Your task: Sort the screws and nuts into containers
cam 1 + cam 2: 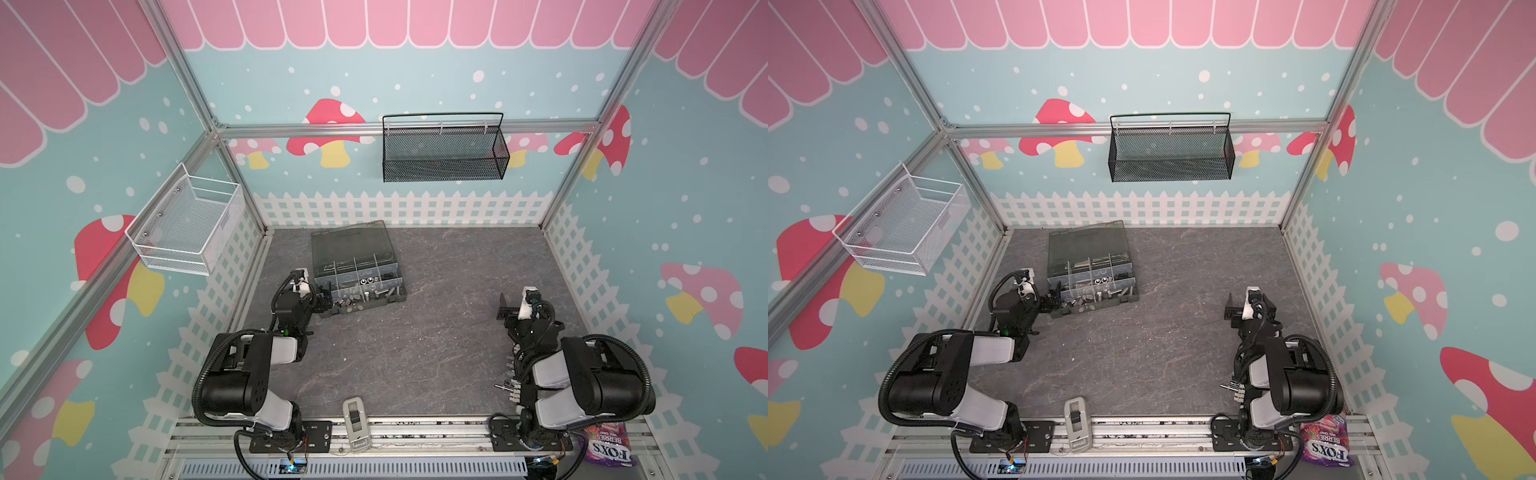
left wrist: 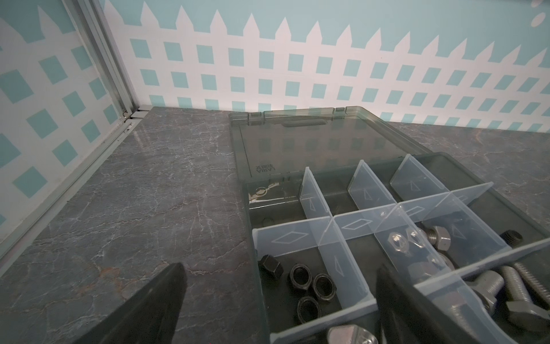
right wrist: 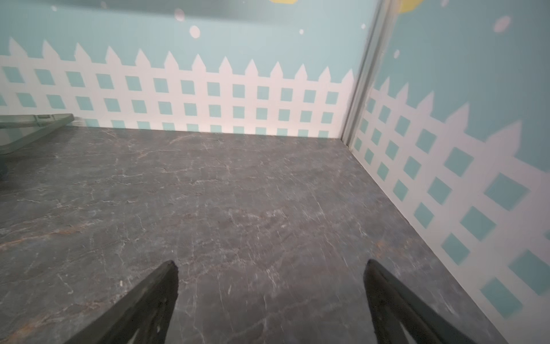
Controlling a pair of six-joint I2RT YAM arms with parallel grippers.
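Found the right gripper wide open and empty over bare worktop toward its right edge; found the left gripper spread just as wide, empty, straddling the near left corner of the organizer box, one finger outside its wall. Saw black nuts in that corner compartment, silver screws alongside, emptier containers beyond, toward the worktop's far left corner; judged it best to shift inward, clear of the dividers, and close on one piece only.
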